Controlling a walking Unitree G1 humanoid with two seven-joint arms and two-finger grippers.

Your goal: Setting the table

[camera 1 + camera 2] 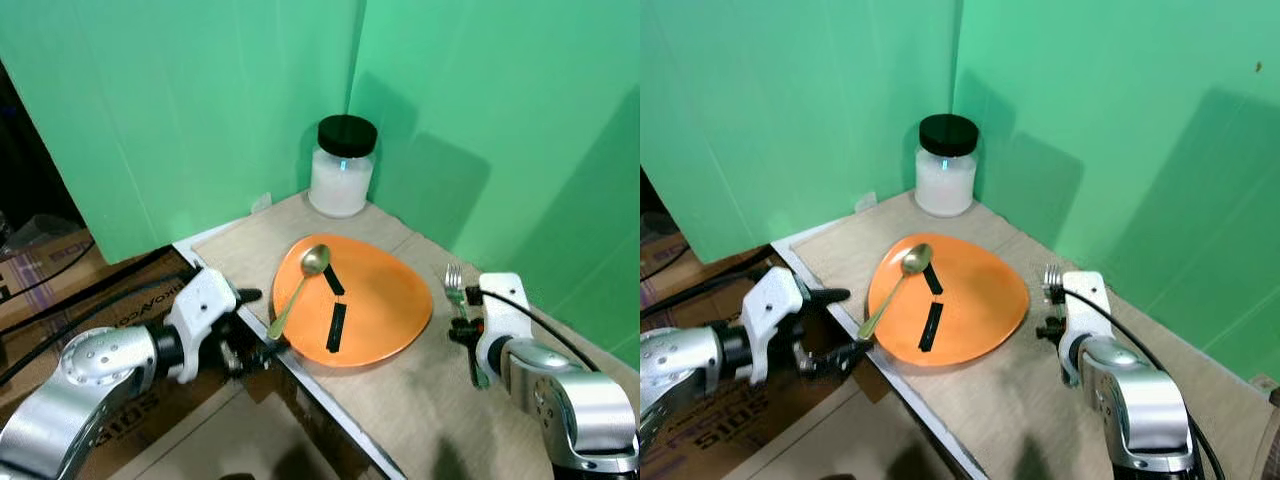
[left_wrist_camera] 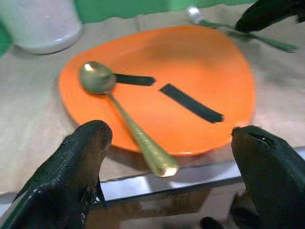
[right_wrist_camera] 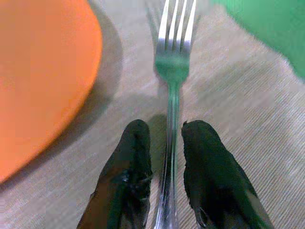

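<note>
Green backdrop panels are enclosing a beige table (image 1: 430,400) where an orange plate (image 1: 385,300) is carrying a gold spoon (image 1: 298,287). Left gripper (image 2: 167,176) is gaping wide off the table's edge — right gripper (image 3: 164,152) is straddling the fork (image 3: 172,71) beside the plate.

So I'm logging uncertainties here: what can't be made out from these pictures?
- Fork: handle end cut off by frame edge, right wrist view.
- Jar: contents unreadable, frosted glass.
- Left gripper: lower parts cut off by frame edge, left wrist view.
- Spoon blurred.
</note>
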